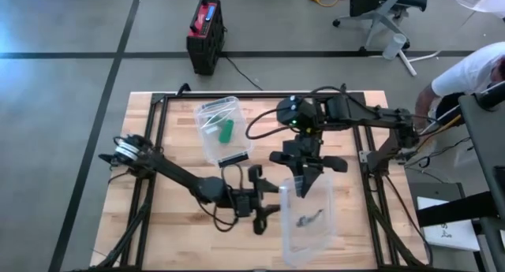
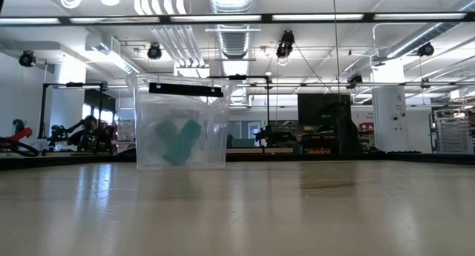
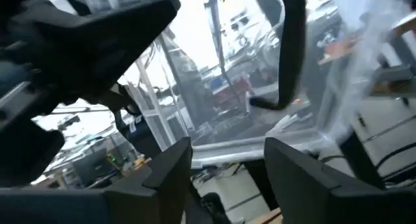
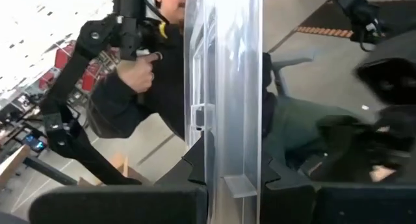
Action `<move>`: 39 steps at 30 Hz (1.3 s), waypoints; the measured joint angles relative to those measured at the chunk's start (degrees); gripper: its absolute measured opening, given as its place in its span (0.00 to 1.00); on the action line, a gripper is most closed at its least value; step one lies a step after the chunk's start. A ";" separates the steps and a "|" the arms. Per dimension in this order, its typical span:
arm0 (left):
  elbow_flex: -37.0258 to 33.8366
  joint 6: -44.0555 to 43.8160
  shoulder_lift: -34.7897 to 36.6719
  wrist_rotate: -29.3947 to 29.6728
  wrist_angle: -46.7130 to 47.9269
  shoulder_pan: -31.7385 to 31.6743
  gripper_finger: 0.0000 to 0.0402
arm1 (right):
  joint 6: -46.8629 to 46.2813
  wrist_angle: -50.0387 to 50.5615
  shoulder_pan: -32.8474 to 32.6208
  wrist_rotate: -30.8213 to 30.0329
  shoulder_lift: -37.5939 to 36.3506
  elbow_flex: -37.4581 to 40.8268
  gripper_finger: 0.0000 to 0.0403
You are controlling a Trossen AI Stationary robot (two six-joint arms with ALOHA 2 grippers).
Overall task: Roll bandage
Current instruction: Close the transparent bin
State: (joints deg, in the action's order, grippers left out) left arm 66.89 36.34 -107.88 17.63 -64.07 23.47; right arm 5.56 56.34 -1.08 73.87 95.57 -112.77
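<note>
High above the front part of the wooden tabletop [image 1: 181, 225] hangs a clear plastic box [image 1: 296, 242], with a small dark reflection on its plastic and nothing inside it. The right tool [image 4: 231, 167] comes down on the far end of this box, clenched on its thin clear wall, which runs up between the two dark fingers in the right wrist view. The box is lifted clear of the wood.

Just beside the box's left edge is the left tool [image 3: 227, 147], its fingers standing apart and released, with a clear plastic rim crossing just ahead of them. It grasps nothing that can be seen.

Farther back, left of centre, stands a second clear box [image 1: 207, 148], upright on the tabletop. The green bandage [image 1: 226, 131] lies inside it as a short roll, tilted against the bottom. A black strip [image 1: 234, 158] lies on this box's near rim.

Beyond the tabletop, a red-and-black case [image 1: 205, 31] stands on the grey floor, and an office chair [image 1: 383, 12] is farther right. A person in a white sleeve [image 1: 473, 71] sits at the right, one hand [image 4: 140, 71] closed on a black handle.
</note>
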 joint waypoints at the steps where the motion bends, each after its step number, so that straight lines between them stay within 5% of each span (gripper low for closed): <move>1: 1.34 -0.15 -1.06 0.31 0.13 -0.02 0.47 | 0.55 0.61 0.32 -0.34 0.13 0.01 0.07; 7: 4.99 -0.87 -3.39 0.36 0.41 0.02 0.57 | 0.08 0.87 2.32 -0.58 -0.56 0.02 0.07; 13: 5.94 -6.09 -3.05 -3.71 0.66 -0.69 0.65 | -0.47 2.48 4.13 -7.59 -1.51 0.02 0.07; 22: 7.39 -11.66 -3.05 -4.84 2.11 -2.24 0.68 | -0.50 2.95 3.22 -8.44 -1.70 0.02 0.08; 26: 7.39 -13.85 -3.05 -7.21 2.67 -3.11 0.55 | 1.86 2.96 2.22 -8.48 -1.70 0.02 0.08; 33: 7.44 -16.20 -3.05 -12.91 4.32 -4.12 0.09 | 5.97 2.99 1.47 -7.94 -1.71 0.02 0.08; 35: 7.44 -15.82 -3.05 -12.59 4.17 -4.09 0.04 | 6.13 3.08 1.39 -7.85 -1.73 0.02 0.08; 39: 7.44 -15.86 -3.05 -12.17 4.19 -4.00 0.12 | 6.52 3.00 0.97 -7.91 -1.73 0.00 0.08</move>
State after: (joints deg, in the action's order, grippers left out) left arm 74.32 20.48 -110.93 5.46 -59.88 19.47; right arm 12.08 59.33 -0.12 65.95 93.84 -112.77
